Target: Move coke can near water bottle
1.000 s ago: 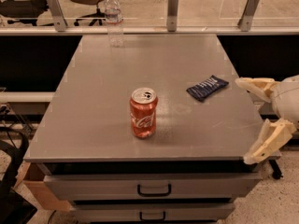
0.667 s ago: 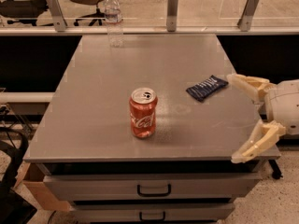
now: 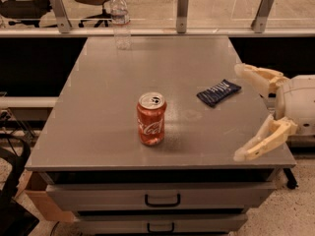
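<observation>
The coke can (image 3: 151, 119), red with white script and a silver top, stands upright near the front middle of the grey table (image 3: 98, 112). The water bottle (image 3: 120, 19), clear with a white cap, stands upright at the far left back of the table. My gripper (image 3: 240, 112) is at the table's right edge, fingers spread wide and empty, pointing left toward the can. It is well to the right of the can and touches nothing.
A flat dark blue snack packet (image 3: 219, 92) lies right of the can, close to the upper finger (image 3: 256, 75). A glass barrier with metal posts (image 3: 182, 10) runs along the back edge. Drawers (image 3: 162, 199) sit below the front edge.
My gripper has moved left, in over the table's right edge toward the can. The can, bottle and packet have not moved.
</observation>
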